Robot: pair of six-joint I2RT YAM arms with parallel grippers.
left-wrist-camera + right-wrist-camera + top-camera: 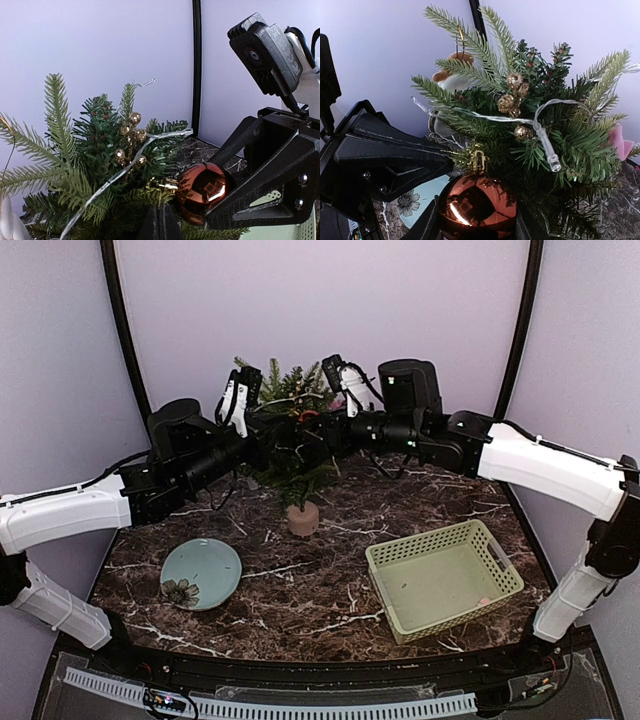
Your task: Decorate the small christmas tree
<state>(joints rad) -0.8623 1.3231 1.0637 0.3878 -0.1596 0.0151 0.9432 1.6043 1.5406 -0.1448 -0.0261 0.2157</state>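
I had the right gripper point(476, 225) clamped on a copper bauble point(477, 202), right at the small christmas tree point(555, 130) branches. The left gripper point(159, 222) was pinched together on the tree's opposite side, close to that bauble.

No text, label, brand, number or sign can be read in any of the three views.
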